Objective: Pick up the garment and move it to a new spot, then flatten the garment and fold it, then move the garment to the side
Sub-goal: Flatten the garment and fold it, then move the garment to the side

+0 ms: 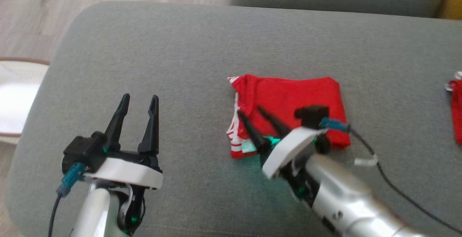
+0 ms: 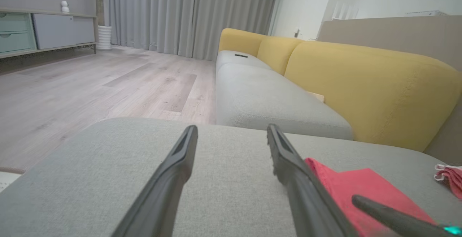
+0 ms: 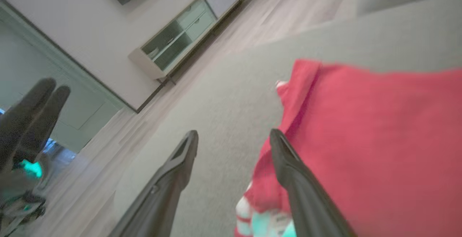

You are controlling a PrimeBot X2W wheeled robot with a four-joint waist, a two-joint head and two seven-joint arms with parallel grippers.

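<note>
The garment (image 1: pixel 288 99) is red with white trim and lies folded into a compact rectangle on the grey ottoman (image 1: pixel 202 56). My right gripper (image 1: pixel 249 109) is open just over its left edge, holding nothing. In the right wrist view the garment (image 3: pixel 379 139) spreads to the right of the open right gripper (image 3: pixel 234 136), one finger over its edge. My left gripper (image 1: pixel 140 99) stands open over bare cushion, well to the left of the garment. From the left wrist camera, the open left gripper (image 2: pixel 231 130) has the garment (image 2: pixel 364 190) at lower right.
Another red cloth (image 1: pixel 455 110) lies at the ottoman's right edge. A grey and yellow sofa (image 2: pixel 288 85) stands beyond the ottoman. Wooden floor (image 1: pixel 43 13) and a pale basket lie to the left. A black cable (image 1: pixel 397 186) trails from my right wrist.
</note>
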